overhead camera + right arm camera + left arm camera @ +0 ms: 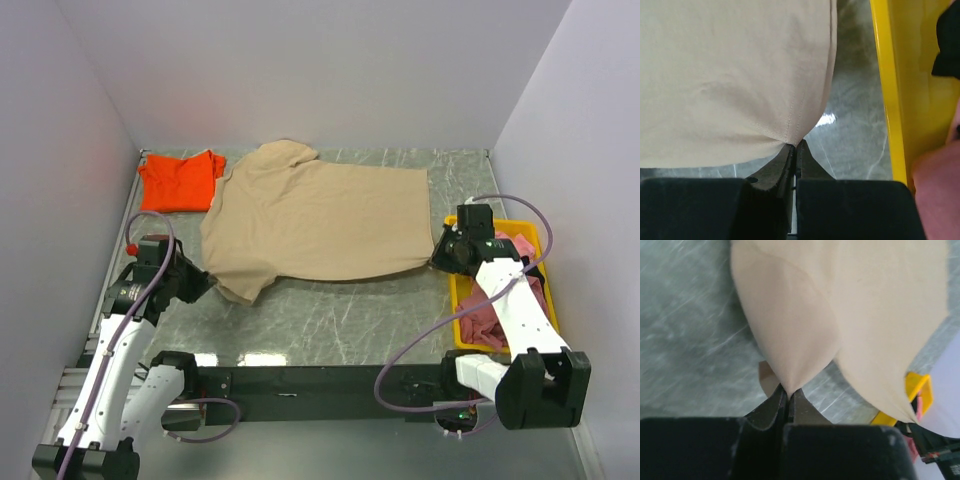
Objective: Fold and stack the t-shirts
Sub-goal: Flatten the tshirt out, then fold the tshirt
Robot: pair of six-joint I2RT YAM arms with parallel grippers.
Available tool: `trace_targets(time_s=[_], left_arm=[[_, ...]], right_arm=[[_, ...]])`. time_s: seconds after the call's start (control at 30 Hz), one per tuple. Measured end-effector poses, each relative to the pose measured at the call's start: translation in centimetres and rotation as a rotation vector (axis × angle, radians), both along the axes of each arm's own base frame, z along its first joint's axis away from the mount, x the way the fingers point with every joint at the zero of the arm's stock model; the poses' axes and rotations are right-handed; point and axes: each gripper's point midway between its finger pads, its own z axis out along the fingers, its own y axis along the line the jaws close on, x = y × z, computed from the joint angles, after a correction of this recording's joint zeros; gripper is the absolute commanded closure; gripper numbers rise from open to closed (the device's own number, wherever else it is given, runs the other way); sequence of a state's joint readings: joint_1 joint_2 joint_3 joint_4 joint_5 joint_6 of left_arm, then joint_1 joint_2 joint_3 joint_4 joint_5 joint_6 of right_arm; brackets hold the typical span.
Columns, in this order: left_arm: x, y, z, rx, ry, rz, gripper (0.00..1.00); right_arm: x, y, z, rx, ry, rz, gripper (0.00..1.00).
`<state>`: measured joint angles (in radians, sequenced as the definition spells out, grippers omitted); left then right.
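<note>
Table [340, 315]: grey marbled top, walled on three sides.
Tan t-shirt [315, 220]: spread out over the middle of the table, its near side held up off the top by both tools. The hem is toward the right and the sleeves toward the left. The near-left sleeve is bunched to a point.
Orange-red t-shirt [180, 180]: lies in the far left corner of the table, just beside the tan t-shirt's left edge. Cannot tell whether the two touch.
Pink t-shirt [485, 315]: crumpled inside the yellow tray [525, 235], partly hidden by the right arm.
Yellow tray, position: at the right edge of the table, just beside the tan t-shirt's near-right hem corner.
Left tool [208, 284]: raised, at the near-left sleeve. In the left wrist view the fingers [775, 407] are clenched on a pinch of tan cloth, and the fabric rises from the tips in a peaked fold.
Right tool [437, 257]: raised, at the near-right hem corner, between shirt and tray. In the right wrist view the fingers are pressed together on the hem at a stitched seam, clenched on tan cloth.
Dark shape, tray's far end, right wrist view: cannot tell what it is.
</note>
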<state>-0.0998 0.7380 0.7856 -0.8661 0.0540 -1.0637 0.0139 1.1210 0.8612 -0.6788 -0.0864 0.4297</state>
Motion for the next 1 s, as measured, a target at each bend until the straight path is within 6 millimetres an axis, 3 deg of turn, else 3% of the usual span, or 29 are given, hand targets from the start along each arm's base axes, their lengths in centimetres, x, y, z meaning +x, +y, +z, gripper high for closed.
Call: trace_targets(time_s=[0.2, 0.43, 0.6, 0.8, 1.0], left_arm=[[-3.6, 0.2, -2.2, 0.014, 0.168, -0.013, 0.99], [-7.0, -0.2, -3.5, 0.007, 0.304, -0.064, 0.99], [-8.4, -0.2, -3.9, 0.015, 0.358, -0.095, 0.99], [-6.7, -1.1, -4.1, -0.017, 0.340, -0.129, 0.99], [-2.1, -1.9, -4.0, -0.039, 0.254, -0.141, 0.99]], right_arm=[[-3.1, -0.1, -1.3, -0.001, 0.083, -0.005, 1.00], [-7.5, -0.3, -2.6, -0.002, 0.171, -0.032, 1.00], [-9.2, -0.3, -3.7, 0.000, 0.231, -0.047, 1.00], [-9.3, -0.3, -4.3, 0.001, 0.260, -0.050, 1.00], [-6.9, 0.3, -4.3, 0.014, 0.256, -0.010, 1.00]])
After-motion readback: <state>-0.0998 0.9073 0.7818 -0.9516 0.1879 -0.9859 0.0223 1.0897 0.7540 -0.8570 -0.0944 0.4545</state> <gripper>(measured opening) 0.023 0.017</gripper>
